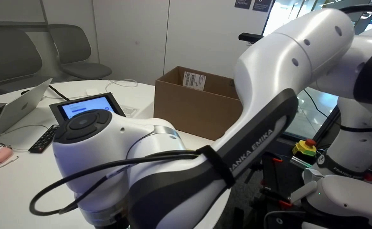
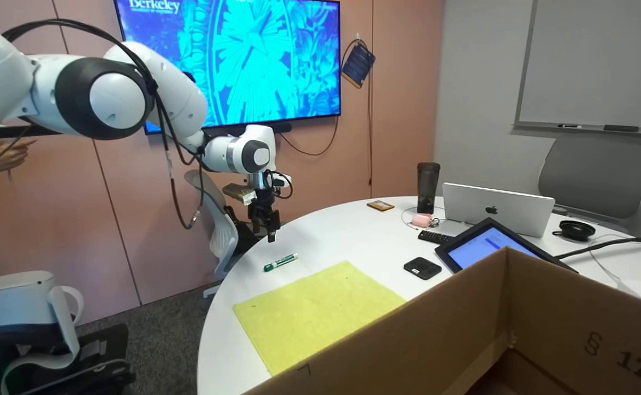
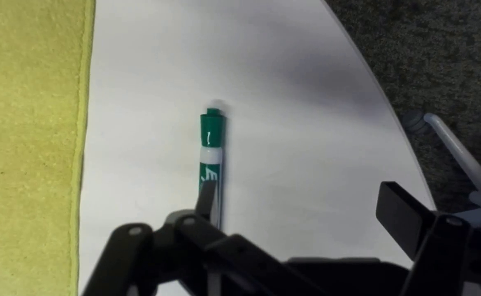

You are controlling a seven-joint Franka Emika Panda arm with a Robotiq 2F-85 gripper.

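One green-and-white cylindrical marker with a green cap (image 3: 210, 156) lies on the round white table (image 3: 154, 82), below the black two-finger gripper (image 3: 300, 197) and off to one side of its gap; in the wrist view a black finger (image 3: 205, 201) hides part of the barrel. Fingertips are apart from the marker, above it in an exterior view. Gripper released, jaws standing wide apart. Table's curved rim passes close by the opposite finger in the wrist view, dark grey carpet (image 3: 409, 49) beyond. Flat yellow rectangular sheet (image 3: 26, 144), rough-looking, lies near the marker, on the far side of it from the gripper's gap, white tabletop between. Brown open-topped cardboard box (image 2: 561, 318) stands past the sheet, well apart from the gripper.

Also well apart from the gripper, across the table: small black square device (image 2: 422, 267), black tablet with a lit bluish screen (image 2: 490, 247), slim black remote (image 2: 435, 237), pink rounded case (image 2: 422, 220), dark cylindrical tumbler (image 2: 427, 189), silver laptop (image 2: 495, 211). Behind the gripper in an exterior view: pale chair (image 2: 223, 233), plus large blue-lit wall screen (image 2: 254, 60) higher up. White jointed arm (image 1: 96, 159) fills much of an exterior view; bottom border cuts off most of the gripper there.
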